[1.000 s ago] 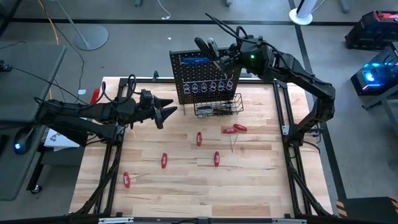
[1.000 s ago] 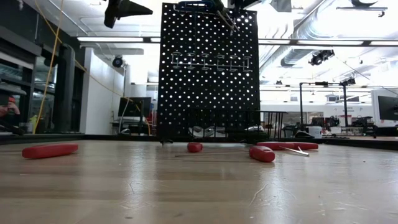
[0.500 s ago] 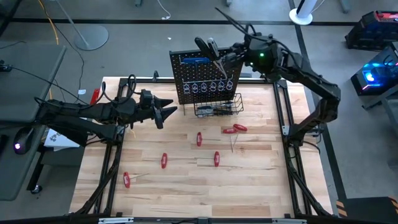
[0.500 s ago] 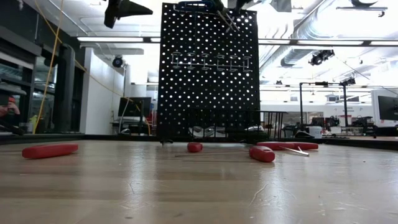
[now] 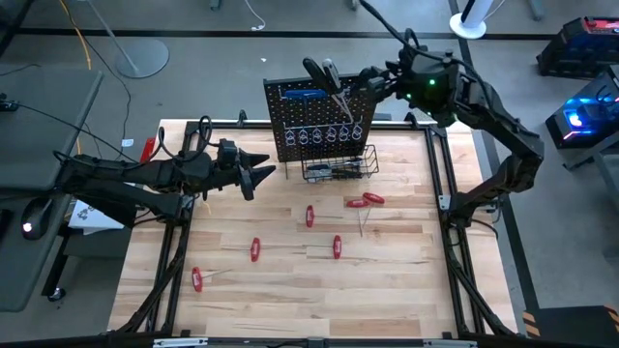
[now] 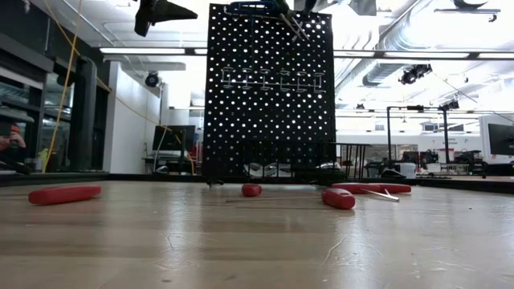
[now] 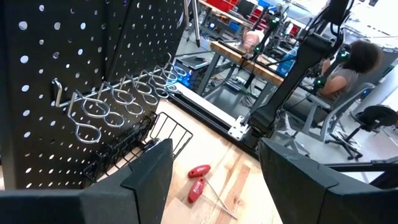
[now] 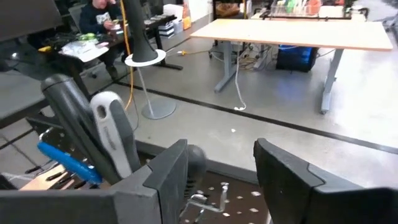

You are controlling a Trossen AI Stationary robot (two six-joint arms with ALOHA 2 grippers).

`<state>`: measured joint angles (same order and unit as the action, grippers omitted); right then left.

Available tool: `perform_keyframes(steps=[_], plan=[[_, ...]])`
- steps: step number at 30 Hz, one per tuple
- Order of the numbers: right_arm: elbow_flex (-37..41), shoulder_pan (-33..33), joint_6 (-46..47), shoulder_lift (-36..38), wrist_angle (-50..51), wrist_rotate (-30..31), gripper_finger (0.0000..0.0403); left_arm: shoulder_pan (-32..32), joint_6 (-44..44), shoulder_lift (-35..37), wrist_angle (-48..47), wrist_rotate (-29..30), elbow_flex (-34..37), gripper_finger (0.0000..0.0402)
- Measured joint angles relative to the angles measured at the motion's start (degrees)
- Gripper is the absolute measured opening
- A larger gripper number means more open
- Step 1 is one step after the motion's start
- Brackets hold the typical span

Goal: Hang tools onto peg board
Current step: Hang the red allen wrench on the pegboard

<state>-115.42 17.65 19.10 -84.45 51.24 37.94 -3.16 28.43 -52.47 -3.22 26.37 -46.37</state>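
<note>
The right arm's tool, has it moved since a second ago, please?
Yes. In the high view the right tool has drawn back from the peg board, toward the picture's upper right, open and empty.

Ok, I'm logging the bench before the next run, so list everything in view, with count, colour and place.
peg board: one, black, upright at the table's far edge.
loop hooks: one silver row, on the board.
wire basket: one, black, at the board's foot.
blue key: one, near the board's top.
handled tools: two, one black, one light grey, standing above the board's top.
red-handled tools: six, on the table; two touching at the right.
table: one, wood.
left gripper: open, empty, left of the board.
right gripper: open, empty, beside the board's top right.
</note>
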Motion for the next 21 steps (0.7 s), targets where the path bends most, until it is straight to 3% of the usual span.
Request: perform_keyframes(steps=[12,21], plan=[[-0.01,0.0,-1.26,3.09,1.35,1.52,0.0177,0.01,0.31,0.0,-0.65,-0.49,0.0,0.0229],[-0.02,-0.04,3.12,6.35,11.28,-1.51,0.0177,-1.62,8.17,-0.25,-8.8,-4.78,0.0,0.0229]])
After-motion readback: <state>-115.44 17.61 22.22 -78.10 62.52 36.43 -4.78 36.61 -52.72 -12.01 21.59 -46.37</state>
